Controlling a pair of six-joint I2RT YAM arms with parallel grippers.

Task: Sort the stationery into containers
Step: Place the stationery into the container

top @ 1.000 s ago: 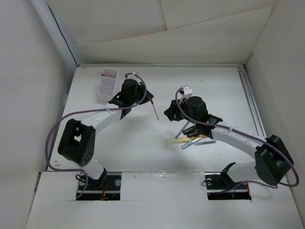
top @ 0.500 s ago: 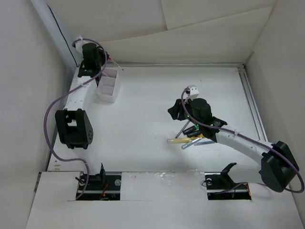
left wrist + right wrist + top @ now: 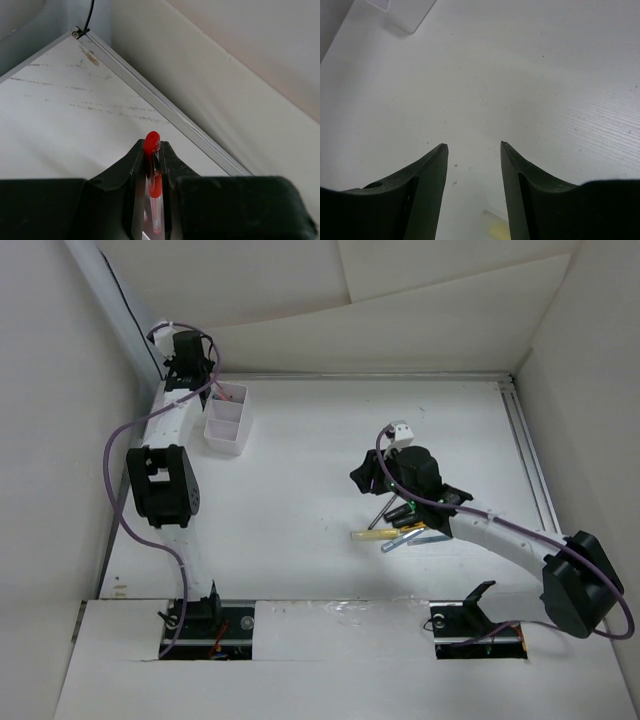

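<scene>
The left pincer [image 3: 151, 150] is clamped on a slim red pen [image 3: 152, 139]. Its clear barrel and rounded red cap are pinched between matte black fingers, over the far left corner of the smooth white desk [image 3: 50, 115]. The thin-walled, partitioned white box [image 3: 228, 425] sits near it. The right pincer [image 3: 474, 146] stands agape, gripping nothing, close by the loose pile of pens [image 3: 395, 536] lying mid-desk.

Lighting's bright and really flat, like diffuse light from overhead, so the white counter [image 3: 300, 540] nearly washes out with only faint soft shadows, and in the wrist views the left tool [image 3: 151, 147] and right tool [image 3: 473, 145] are dark, slightly blurry shapes up close.
</scene>
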